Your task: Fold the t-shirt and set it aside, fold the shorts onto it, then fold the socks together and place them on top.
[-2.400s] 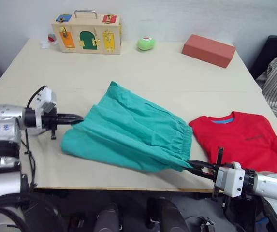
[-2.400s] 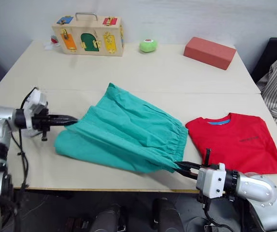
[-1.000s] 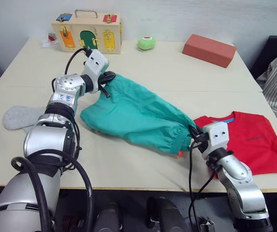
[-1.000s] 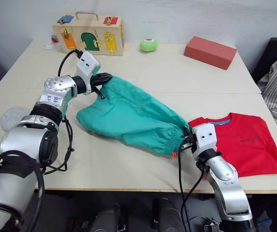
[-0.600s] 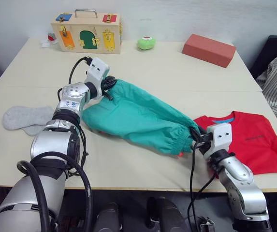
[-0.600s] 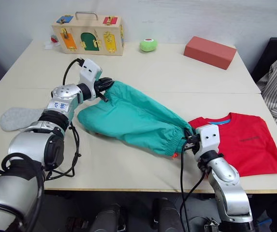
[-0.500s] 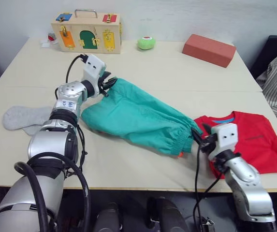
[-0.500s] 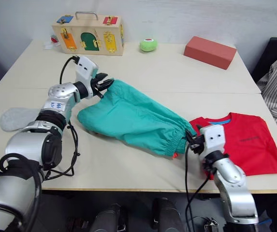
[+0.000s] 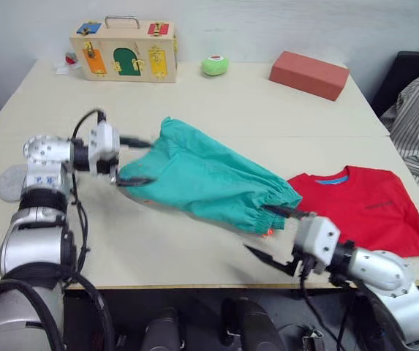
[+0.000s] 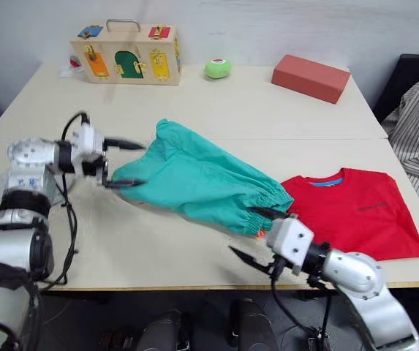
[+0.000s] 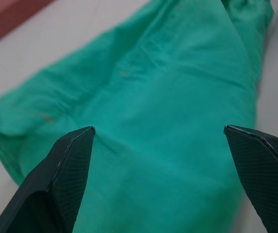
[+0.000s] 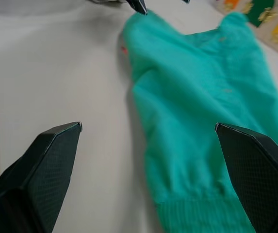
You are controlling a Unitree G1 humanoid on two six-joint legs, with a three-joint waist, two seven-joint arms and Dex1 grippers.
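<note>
Your 2 grippers stand spread and empty at either end of the shorts, which lie folded lengthwise in a long teal band across the middle of the table. The left gripper has its fingers wide apart just off the leg end of the cloth; the right gripper is likewise spread near the table's front edge, just beside the gathered waistband, where a bit of orange drawstring peeks out. The t-shirt sits folded to the right, its near edge touching or just under the waistband end. 1 grey sock shows at the far left edge, partly hidden behind your left arm. By the look of it, you are mid-way through step 2: the shorts have their first fold but are not yet on the shirt. Your next move likely calls for regripping both ends, halving the band, and carrying it right onto the red cloth without dragging the shirt out of square. The shirt's small dark chest print is too small to read. At the far edge stand a wooden latch box, a green ball and a red block, none with legible writing.
</note>
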